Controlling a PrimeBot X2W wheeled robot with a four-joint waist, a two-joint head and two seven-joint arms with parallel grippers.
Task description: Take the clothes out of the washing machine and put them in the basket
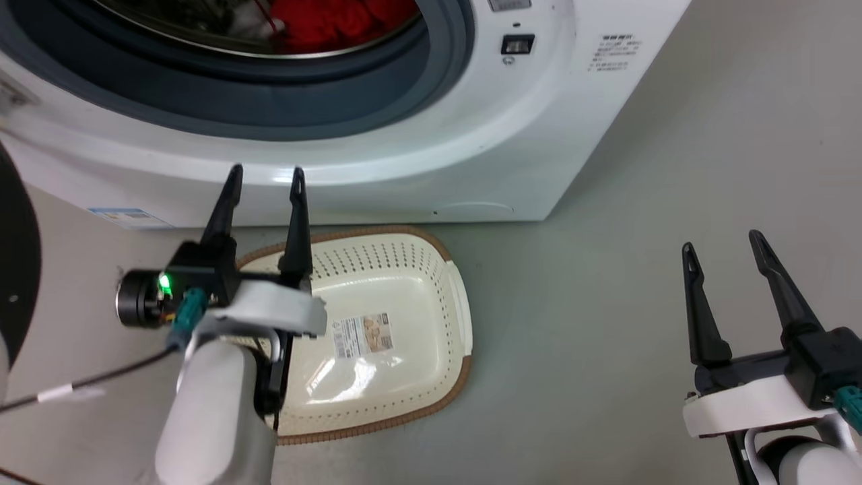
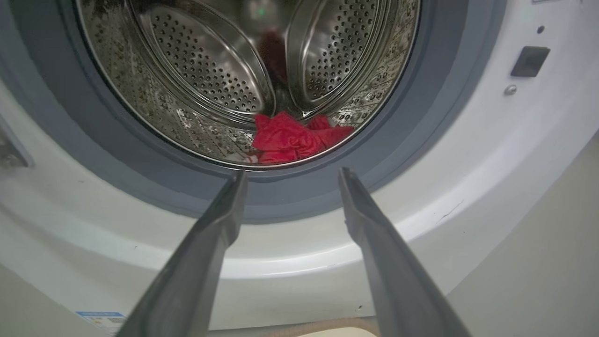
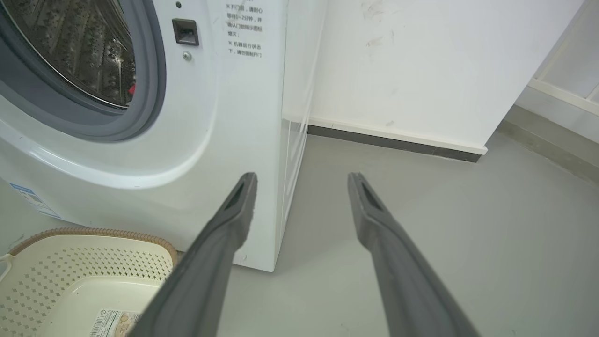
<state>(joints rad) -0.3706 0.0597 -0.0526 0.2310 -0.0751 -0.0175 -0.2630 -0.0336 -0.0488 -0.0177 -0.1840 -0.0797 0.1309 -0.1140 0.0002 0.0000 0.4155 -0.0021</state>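
Red clothes (image 1: 337, 20) lie at the bottom of the steel drum of the white washing machine (image 1: 417, 148), behind its grey seal; they also show as a red heap, clothes (image 2: 292, 138), in the left wrist view. On the floor just in front of the machine stands the cream basket (image 1: 397, 296), with only a paper label on its bottom; the basket (image 3: 84, 271) is at the right wrist view's lower left. My left gripper (image 1: 266, 176) is open above the basket's far left part, fingers pointing at the machine's front below the opening. My right gripper (image 1: 722, 241) is open over bare floor to the right.
The black-rimmed door (image 1: 17, 269) hangs open at the far left. A cable (image 1: 87, 380) trails from my left wrist. Grey floor (image 1: 606, 303) spreads right of the basket. A white wall with a dark skirting (image 3: 398, 142) runs behind the machine's right side.
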